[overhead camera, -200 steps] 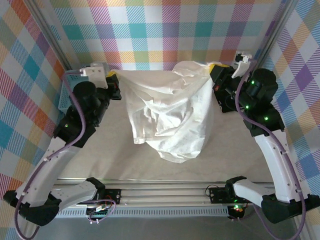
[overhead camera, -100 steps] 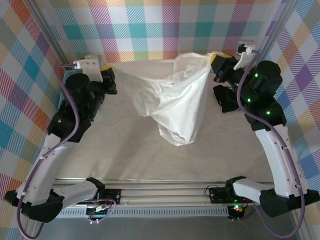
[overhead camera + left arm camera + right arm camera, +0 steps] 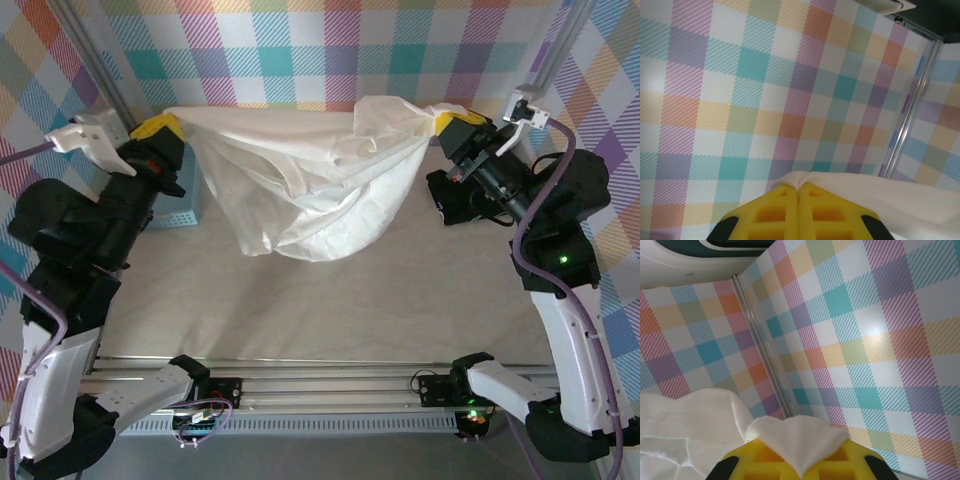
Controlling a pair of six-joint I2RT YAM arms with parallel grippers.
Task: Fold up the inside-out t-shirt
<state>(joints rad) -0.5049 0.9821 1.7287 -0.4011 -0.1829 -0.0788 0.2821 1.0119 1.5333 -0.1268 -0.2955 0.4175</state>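
Both arms are raised at the far side of the table (image 3: 400, 310), close to the plaid back wall (image 3: 300, 60); the inside-out t-shirt (image 3: 300, 185) is strung between them, off the table along its top edge.

Left gripper (image 3: 160, 127): far left, jaws pressed together on one upper corner of the shirt; in the left wrist view the two yellow fingers (image 3: 777, 212) meet with no gap, and white cloth comes out at their tips and runs off to the right.

Right gripper (image 3: 455, 122): far right, jaws likewise pinching the other upper corner; in the right wrist view a point of white cloth lies over the yellow fingers (image 3: 755, 460), with more cloth bunched at lower left.

Shirt: top edge nearly taut from left to right, rising into a rumpled hump near the right gripper; the body sags in deep folds, lowest left of centre; we cannot tell whether that lowest fold touches the table.

Blue basket (image 3: 182, 216): far left on the table, partly hidden by the left arm, just beside the hanging cloth; contact between the two cannot be judged.
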